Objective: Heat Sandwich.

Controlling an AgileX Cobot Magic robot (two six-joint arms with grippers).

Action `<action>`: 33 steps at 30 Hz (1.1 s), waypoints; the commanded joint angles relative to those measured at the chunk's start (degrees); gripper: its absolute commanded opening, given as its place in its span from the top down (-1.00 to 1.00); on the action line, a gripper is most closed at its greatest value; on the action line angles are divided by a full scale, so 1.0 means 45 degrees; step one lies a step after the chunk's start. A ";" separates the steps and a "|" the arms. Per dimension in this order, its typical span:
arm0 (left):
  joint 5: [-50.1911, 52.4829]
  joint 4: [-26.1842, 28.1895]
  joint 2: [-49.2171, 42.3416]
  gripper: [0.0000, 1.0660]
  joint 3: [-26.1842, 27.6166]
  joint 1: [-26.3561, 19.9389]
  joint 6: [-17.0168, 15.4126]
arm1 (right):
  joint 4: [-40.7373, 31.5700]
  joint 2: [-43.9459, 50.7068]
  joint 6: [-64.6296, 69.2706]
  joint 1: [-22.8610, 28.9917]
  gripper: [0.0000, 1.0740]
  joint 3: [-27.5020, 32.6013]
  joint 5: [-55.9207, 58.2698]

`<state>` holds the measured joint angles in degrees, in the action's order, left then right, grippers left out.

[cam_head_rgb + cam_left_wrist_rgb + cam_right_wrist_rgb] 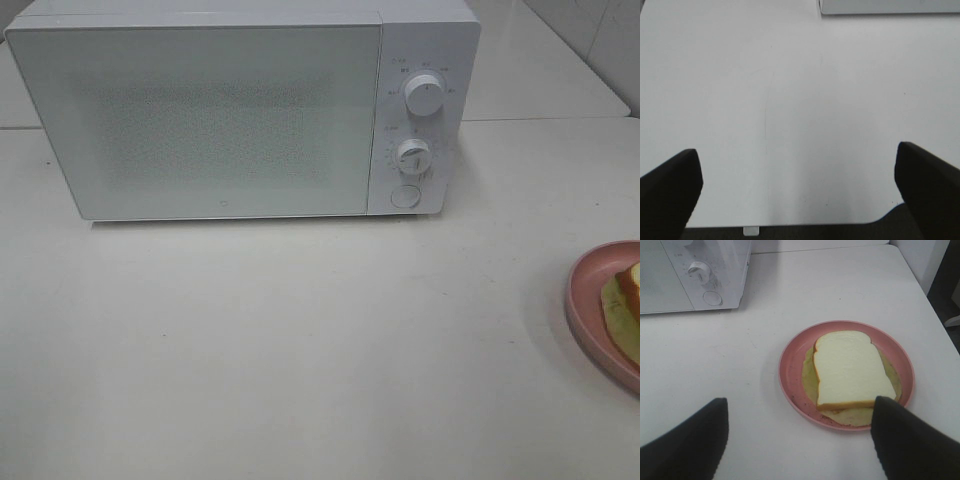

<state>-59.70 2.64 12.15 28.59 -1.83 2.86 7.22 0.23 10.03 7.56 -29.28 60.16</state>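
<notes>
Right wrist view: the sandwich (pixel 852 369), a thick white bread slice with tan crust over pale yellow-green filling, is seen lying on a round pink plate (pixel 792 356) on the white desk (pixel 695 365), the right pincer (pixel 797 440) spread wide and empty above it. The left pincer (pixel 799 187) is likewise released over bare desk. The boxy white microwave (pixel 220 110) is shut, so the opening step is judged pending; its door must be opened before the sandwich is carried in.
</notes>
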 commanded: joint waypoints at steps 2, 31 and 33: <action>0.0064 0.0140 -0.1401 -0.86 -0.0051 -0.0038 0.0000 | 0.0038 0.0357 -0.0102 -0.0064 -0.42 0.0025 -0.0102; 0.0076 0.0140 -0.3081 -0.86 -0.0051 -0.0038 0.0013 | 0.0038 0.0306 -0.0102 -0.0064 -0.42 0.0025 -0.0102; 0.0076 0.0140 -0.3081 -0.86 -0.0051 -0.0038 0.0013 | 0.0038 0.0306 -0.0102 -0.0064 -0.42 0.0025 -0.0102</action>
<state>-59.70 2.69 -0.17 28.59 -1.83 2.86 7.22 0.23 10.03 7.56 -29.28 60.22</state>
